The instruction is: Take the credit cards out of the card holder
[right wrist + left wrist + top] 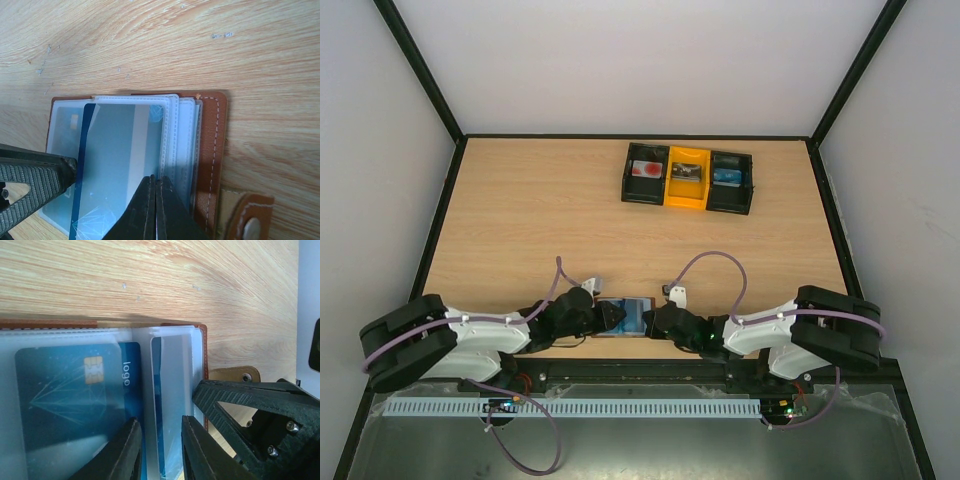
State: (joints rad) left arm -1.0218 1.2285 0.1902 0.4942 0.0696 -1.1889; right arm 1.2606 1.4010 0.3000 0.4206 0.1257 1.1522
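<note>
The wooden surface (520,220) is big, and the brown card holder (625,316) lies open right at its near edge, between the two arms. That is the first worry. A hard pull could drag the whole holder along, or off the edge.

The right end effector (156,180) is closed tight. Its tip rests on the clear sleeves (182,145), as if to pin the holder down. If that tip slides, nothing keeps the holder in place, and it may ride along with the card.

The left end effector (160,421) has its jaws only a little apart. The edge of a blue credit card (115,170) and a bit of sleeve sit between them. I cannot tell if they are pinching. If they grab the sleeve too, the card may stay stuck, or the sleeve may tear. If they nip just a thin edge, the smooth card could slip out and drop.

Another blue card with a gold chip (70,390) sits in its sleeve beside it and could get dragged or bent.

The small snap tab (247,215) could catch the right tip.
</note>
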